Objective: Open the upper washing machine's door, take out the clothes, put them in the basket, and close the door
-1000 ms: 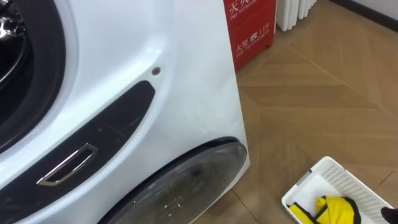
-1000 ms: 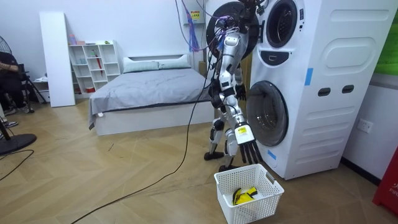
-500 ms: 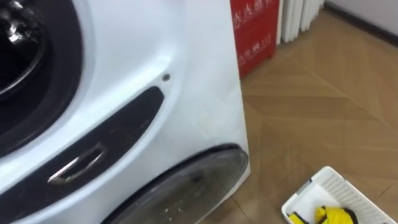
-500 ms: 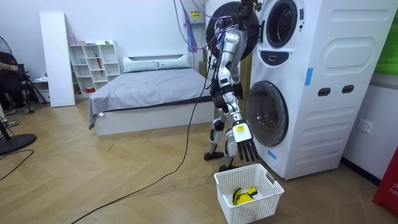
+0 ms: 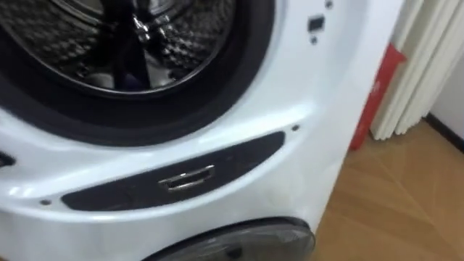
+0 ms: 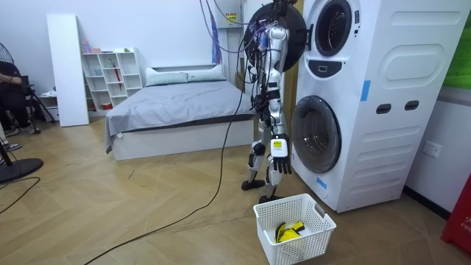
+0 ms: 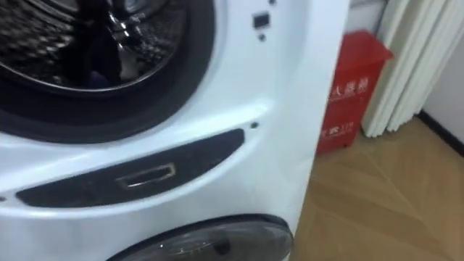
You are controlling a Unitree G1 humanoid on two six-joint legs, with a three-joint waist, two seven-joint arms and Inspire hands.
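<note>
From the left eye view, the upper washing machine (image 5: pixel 290 87) is right in front of the robot. Its round opening looks into the metal drum (image 5: pixel 80 36). Something dark hangs inside the drum, too blurred for me to say whether it is cloth. Below the opening is a dark panel with a small handle (image 5: pixel 185 179), and under that the top of the lower machine's glass door (image 5: pixel 243 243).

The right eye view shows the same front. Just past the machine's corner a red box (image 7: pixel 348 94) stands on the wood floor (image 7: pixel 377 210), with white ribs (image 7: pixel 406 58) beside it that could be a radiator or a curtain.

In the room view the robot stands upright, close against the stacked machines and facing them. Its right hand (image 6: pixel 278 168) hangs low by its leg, fingers loose and holding nothing. The white basket (image 6: pixel 318 218) sits on the floor near its feet, with a yellow cloth (image 6: pixel 289 230) lying in it. Behind the robot are a bed (image 6: pixel 176 103) and a white shelf (image 6: pixel 110 73). A person (image 6: pixel 9 85) sits at the room view's left edge.
</note>
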